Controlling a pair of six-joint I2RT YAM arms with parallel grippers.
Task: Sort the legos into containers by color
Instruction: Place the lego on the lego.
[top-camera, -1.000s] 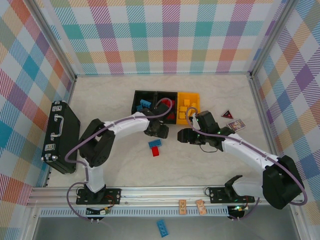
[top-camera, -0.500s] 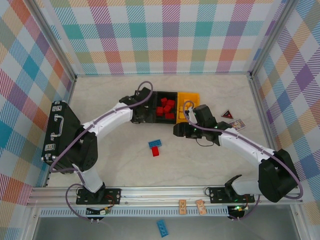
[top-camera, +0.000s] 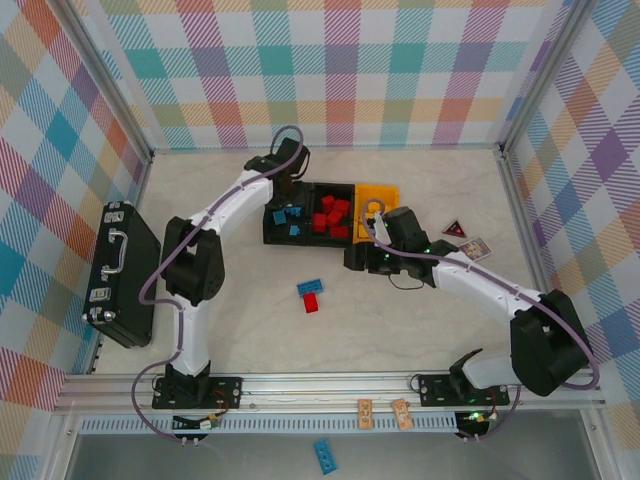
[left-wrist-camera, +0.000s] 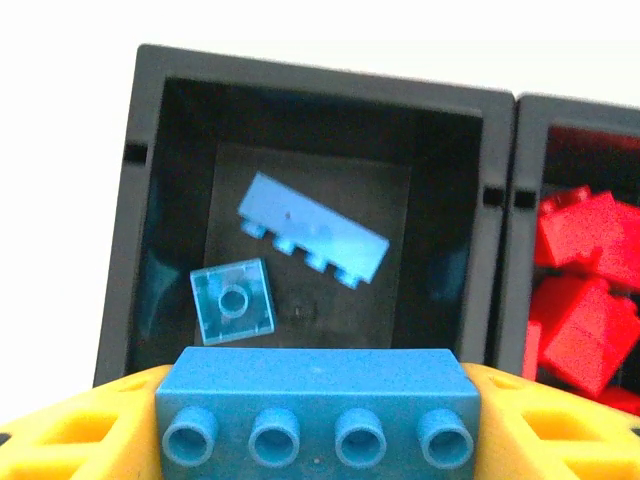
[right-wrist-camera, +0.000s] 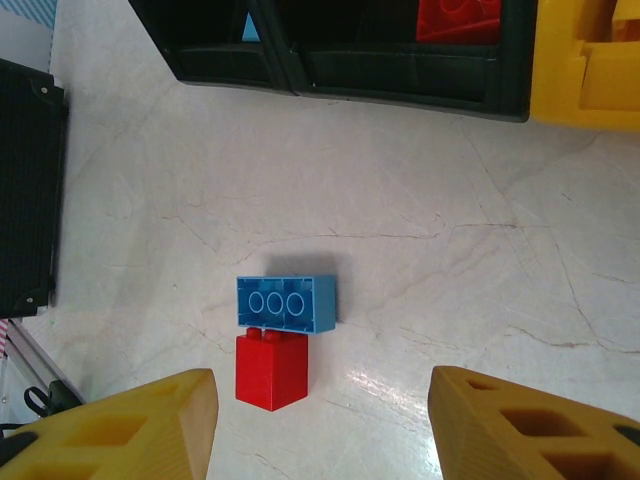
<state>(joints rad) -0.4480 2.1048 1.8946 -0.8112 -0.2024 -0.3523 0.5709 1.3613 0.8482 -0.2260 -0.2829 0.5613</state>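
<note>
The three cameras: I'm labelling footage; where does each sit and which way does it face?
Top external: above and behind the bases, looking down at the table; left arm and right arm show.
Left wrist: looks down into a black bin; left gripper holds a blue brick.
Right wrist: looks down at a loose blue brick beside a red brick; open right gripper.
Shared: top external also shows that pair.

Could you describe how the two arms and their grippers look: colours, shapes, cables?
The left arm and right arm have white links and bulky black joints. A thin purple cable runs along each. The left gripper and right gripper have blocky yellow-orange fingers with rectangular hollows.
</note>
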